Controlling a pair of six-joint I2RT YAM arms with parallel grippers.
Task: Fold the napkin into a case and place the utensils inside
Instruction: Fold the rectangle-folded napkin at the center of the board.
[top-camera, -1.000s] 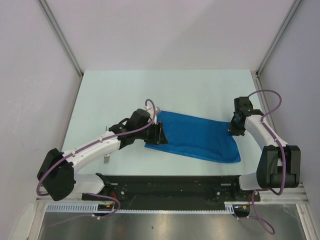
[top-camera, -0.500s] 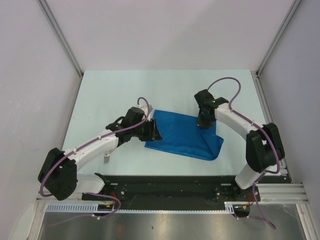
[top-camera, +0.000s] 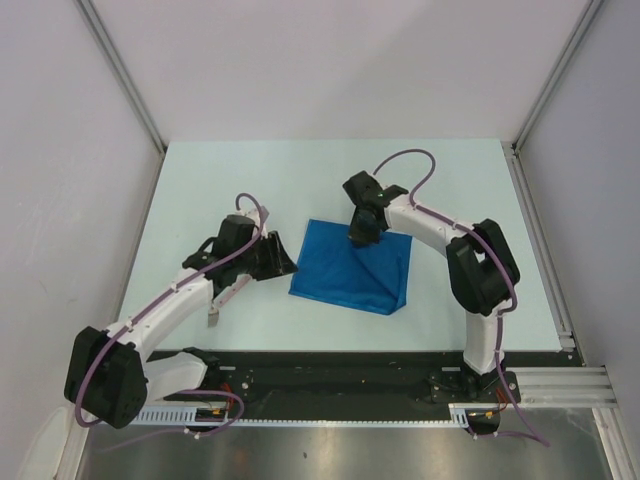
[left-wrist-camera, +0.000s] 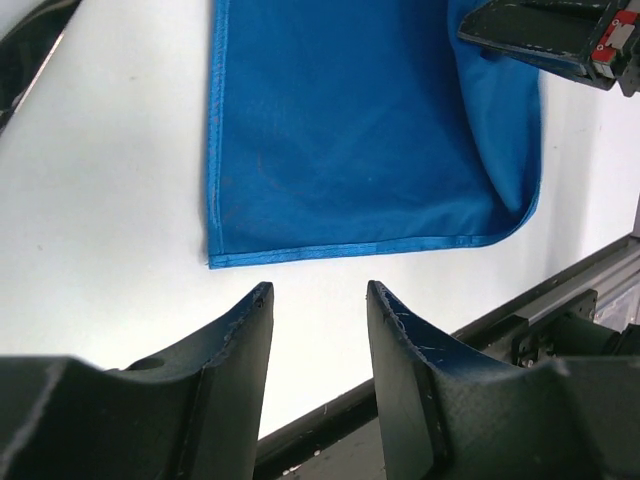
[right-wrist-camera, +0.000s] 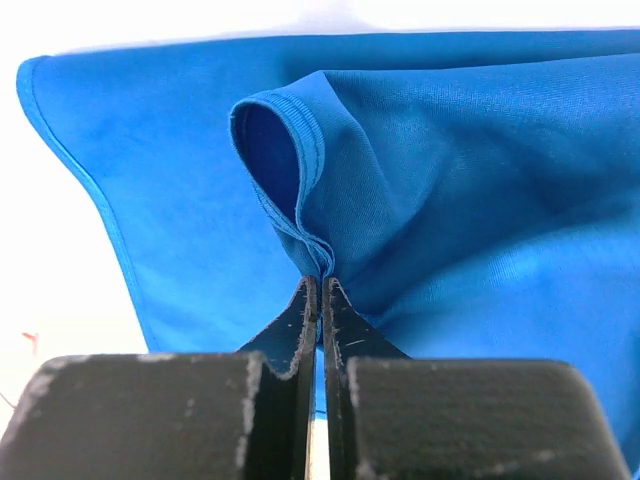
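The napkin (top-camera: 345, 275) lies on the middle of the white table (top-camera: 250, 180). It is a royal-blue cloth. One part is laid over the other, so it looks like a rough rectangle with a rounded fold at its near right corner. Its surface (left-wrist-camera: 350, 130) is mostly flat, with a stitched hem along the edges.

At the far edge, the right gripper (top-camera: 360, 236) is clamped on the hem. In the right wrist view its jaws (right-wrist-camera: 320, 285) are pressed together on the cloth (right-wrist-camera: 480, 200), and the pinched edge curls into a small loop just above them.

The left gripper (top-camera: 284, 264) is just beside the left edge of the napkin, not touching it. Its jaws (left-wrist-camera: 318, 292) stand apart with nothing between them, and only bare table is under them.

Nothing lies on top of the napkin. A slim grey metal piece (top-camera: 213, 318) shows beside the left arm (top-camera: 180, 295), well apart from the cloth; I cannot tell what it is.
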